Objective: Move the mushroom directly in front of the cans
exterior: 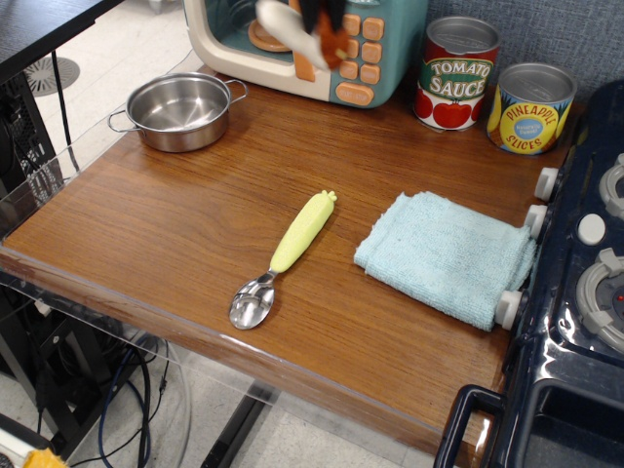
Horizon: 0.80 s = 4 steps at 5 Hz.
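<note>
Wood-grain counter (175, 224), and up at the top edge the tool (319, 12) clenches the plush mushroom (297, 37), white stem jutting left, brown cap under the fingers, airborne before the toy microwave (363, 58). Right of the tool stand the cans (492, 86): "Tomato Sauce" and "Pineapple Slices". Open wood lies before them. Below the tool: fluffy blue cloth (444, 255), yellow-handled spoon (286, 256). Far left, a shiny steel pot (179, 111).

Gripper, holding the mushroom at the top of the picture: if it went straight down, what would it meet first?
Probably bare table before the microwave; the gripper with its mushroom is blurred, so depth is unclear.
</note>
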Each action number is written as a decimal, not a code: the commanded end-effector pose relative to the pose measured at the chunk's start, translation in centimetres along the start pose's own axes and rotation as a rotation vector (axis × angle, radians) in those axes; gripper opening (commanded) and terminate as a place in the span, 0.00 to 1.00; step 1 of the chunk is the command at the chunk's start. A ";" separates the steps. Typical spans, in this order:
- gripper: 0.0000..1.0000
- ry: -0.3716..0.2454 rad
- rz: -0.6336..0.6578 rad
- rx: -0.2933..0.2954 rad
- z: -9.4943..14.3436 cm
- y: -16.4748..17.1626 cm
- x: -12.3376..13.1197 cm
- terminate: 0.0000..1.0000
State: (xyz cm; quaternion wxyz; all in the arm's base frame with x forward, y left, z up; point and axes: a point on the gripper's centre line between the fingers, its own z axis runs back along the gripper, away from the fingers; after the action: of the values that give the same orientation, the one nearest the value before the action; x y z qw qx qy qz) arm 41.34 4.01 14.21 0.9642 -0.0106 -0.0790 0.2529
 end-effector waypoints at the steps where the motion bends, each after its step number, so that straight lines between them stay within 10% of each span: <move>1: 0.00 -0.009 -0.150 -0.097 1.3 -3.0 -4.5 0.00; 4: 0.00 0.092 -0.254 -0.105 -4.3 -7.2 -5.8 0.00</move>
State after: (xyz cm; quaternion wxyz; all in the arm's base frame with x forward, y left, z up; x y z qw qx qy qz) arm 41.62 -5.69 6.54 0.9901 -0.0556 -0.0180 0.1277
